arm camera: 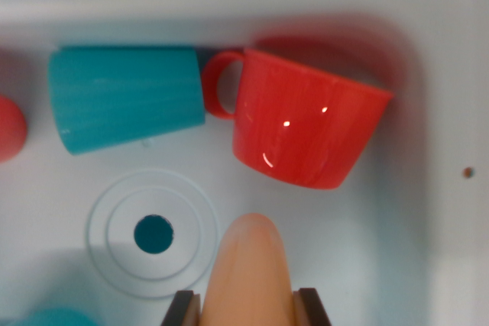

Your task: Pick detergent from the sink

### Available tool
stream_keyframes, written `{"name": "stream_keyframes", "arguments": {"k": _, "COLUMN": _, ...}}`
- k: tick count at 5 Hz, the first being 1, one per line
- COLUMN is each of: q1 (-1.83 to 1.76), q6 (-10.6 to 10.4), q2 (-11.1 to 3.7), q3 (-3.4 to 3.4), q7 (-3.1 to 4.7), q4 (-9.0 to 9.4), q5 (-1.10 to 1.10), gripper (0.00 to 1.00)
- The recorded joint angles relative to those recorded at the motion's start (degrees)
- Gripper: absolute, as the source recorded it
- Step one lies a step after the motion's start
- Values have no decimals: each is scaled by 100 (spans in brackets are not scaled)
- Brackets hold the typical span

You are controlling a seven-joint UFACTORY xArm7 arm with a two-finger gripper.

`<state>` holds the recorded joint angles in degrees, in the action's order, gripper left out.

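1. Wrist view looks straight down into a white sink (397, 265).
2. Gripper (248, 311) at bottom centre; only two dark fingertips (181, 309) show, one on each side of an orange object.
3. Detergent bottle (250, 272), pale orange with a rounded end, sits between the fingers at bottom centre, its tip pointing up the frame. The jaws are closed against its sides.
4. Red mug (306, 127) lies on its side, upper centre-right, handle toward the frame's left.
5. Teal cup (122, 97) lies on its side, upper left, just beside the mug handle.
6. Round drain (153, 233) lower left, dark teal hole in the middle.
7. Red thing (9, 127) cut off at left edge; can't tell what.
8. Teal shape (53, 317) in the bottom left corner, unclear.
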<state>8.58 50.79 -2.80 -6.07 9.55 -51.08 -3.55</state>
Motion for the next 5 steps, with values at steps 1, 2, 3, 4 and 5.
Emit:
{"name": "stream_keyframes", "arguments": {"k": 1, "q1": 0, "q6": 0, "q2": 0, "q3": 0, "q7": 0, "q4": 0, "q5": 0, "gripper": 100}}
{"name": "stream_keyframes", "arguments": {"k": 2, "q1": -3, "q6": 214, "q2": 62, "q3": 2, "q7": 6, "q4": -153, "q5": -1, "gripper": 100}}
{"name": "stream_keyframes", "arguments": {"k": 3, "q1": -3, "q6": 214, "q2": 62, "q3": 2, "q7": 6, "q4": -153, "q5": -1, "gripper": 100}}
{"name": "stream_keyframes", "arguments": {"k": 4, "q1": -7, "q6": 453, "q2": 131, "q3": 5, "q7": 13, "q4": -322, "q5": -2, "gripper": 100}}
{"name": "stream_keyframes", "arguments": {"k": 5, "q1": -10, "q6": 689, "q2": 199, "q3": 7, "q7": 19, "q4": -491, "q5": -2, "gripper": 100}}
